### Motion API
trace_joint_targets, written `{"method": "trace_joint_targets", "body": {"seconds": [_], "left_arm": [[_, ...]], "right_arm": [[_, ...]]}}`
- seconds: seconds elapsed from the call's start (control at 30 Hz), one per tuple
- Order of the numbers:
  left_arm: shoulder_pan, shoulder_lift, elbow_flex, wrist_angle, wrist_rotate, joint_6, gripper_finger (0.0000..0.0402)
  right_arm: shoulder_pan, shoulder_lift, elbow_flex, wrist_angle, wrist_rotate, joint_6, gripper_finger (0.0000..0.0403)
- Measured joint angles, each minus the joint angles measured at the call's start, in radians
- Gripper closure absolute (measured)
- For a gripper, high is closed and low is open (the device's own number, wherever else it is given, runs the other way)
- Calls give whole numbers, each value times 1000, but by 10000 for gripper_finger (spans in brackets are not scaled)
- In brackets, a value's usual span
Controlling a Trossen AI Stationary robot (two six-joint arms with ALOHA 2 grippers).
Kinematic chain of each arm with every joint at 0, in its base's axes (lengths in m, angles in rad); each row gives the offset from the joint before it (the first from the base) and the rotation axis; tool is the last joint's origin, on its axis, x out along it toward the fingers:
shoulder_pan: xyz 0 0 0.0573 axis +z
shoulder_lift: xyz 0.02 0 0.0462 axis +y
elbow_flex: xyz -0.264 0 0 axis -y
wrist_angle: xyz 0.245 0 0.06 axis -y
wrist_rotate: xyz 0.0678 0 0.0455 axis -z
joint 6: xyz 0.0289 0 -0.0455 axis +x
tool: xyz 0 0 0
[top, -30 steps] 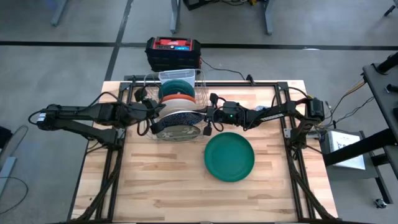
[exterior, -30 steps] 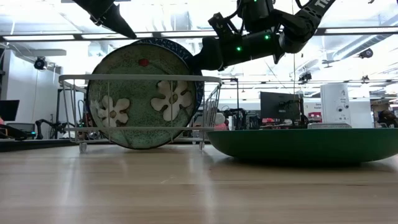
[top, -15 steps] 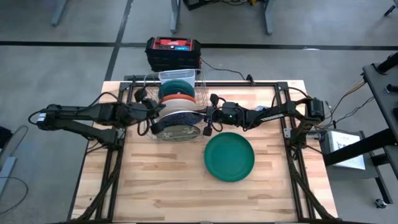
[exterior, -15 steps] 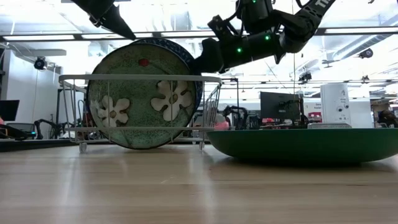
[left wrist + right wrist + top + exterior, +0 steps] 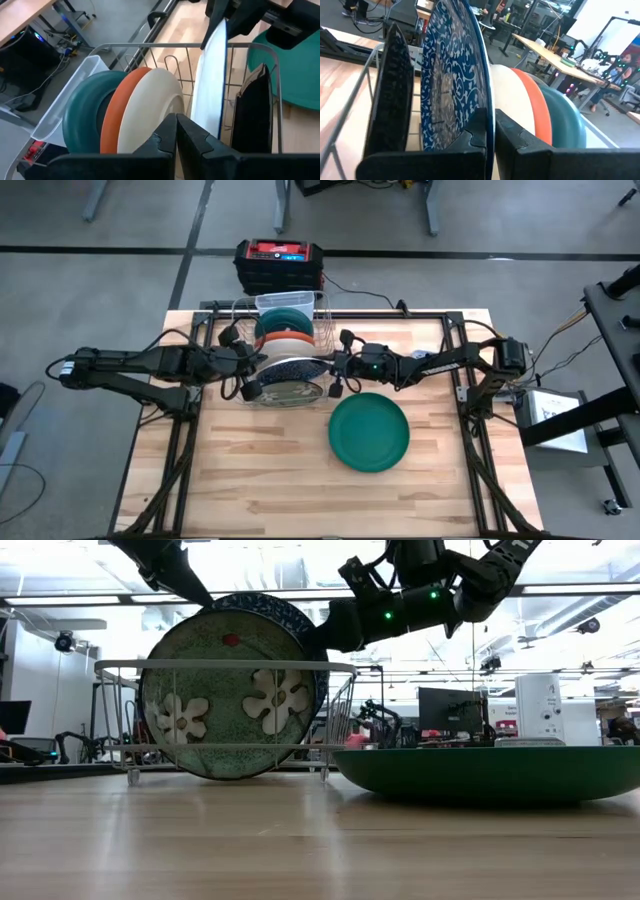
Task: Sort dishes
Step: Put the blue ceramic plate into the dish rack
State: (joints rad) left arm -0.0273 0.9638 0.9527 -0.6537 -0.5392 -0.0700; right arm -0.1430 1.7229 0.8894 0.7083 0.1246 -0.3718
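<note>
A silver wire rack (image 5: 110, 666) holds the dishes upright on edge: a teal bowl (image 5: 87, 115), an orange one (image 5: 117, 110), a white one (image 5: 155, 100), a blue-and-white patterned plate (image 5: 450, 85) and a dark flowered plate (image 5: 230, 700) nearest the front. My right gripper (image 5: 490, 117) is shut on the blue-and-white plate from the rack's right side. My left gripper (image 5: 176, 125), shut, sits at the rack's left side (image 5: 248, 375), close to that plate's upper left rim. A large dark green plate (image 5: 369, 431) lies flat on the table. My right gripper pinches the blue-and-white plate's rim (image 5: 487, 95) at its upper right, one finger on each face. The fingers come about level from the table's right. The plate stands upright, its lower part down in the rack. My left gripper's shut tips (image 5: 203, 598) are by the plate's upper left rim; whether they touch cannot be told.
A clear plastic tub (image 5: 285, 301) sits at the rack's far end. A red and black box (image 5: 279, 265) stands on the floor beyond the table's far edge. Bare wood lies in front of the rack and to the left of the green plate.
My right gripper has gone up a little with the blue-and-white plate's rim, and the plate's top now stands slightly higher above the flowered plate. My left gripper has turned slightly in place.
</note>
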Motion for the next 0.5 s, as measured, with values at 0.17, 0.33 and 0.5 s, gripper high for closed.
{"method": "trace_joint_targets", "body": {"seconds": [0.17,0.33,0.5], "left_arm": [[0,0,0,3,-2,0,401],[0,-1,0,12,-13,0,401],[0,-1,0,12,-18,0,401]], "right_arm": [[-7,-2,0,35,2,-27,403],[-19,-5,1,103,9,-27,403],[-29,-5,1,104,3,-15,403]]}}
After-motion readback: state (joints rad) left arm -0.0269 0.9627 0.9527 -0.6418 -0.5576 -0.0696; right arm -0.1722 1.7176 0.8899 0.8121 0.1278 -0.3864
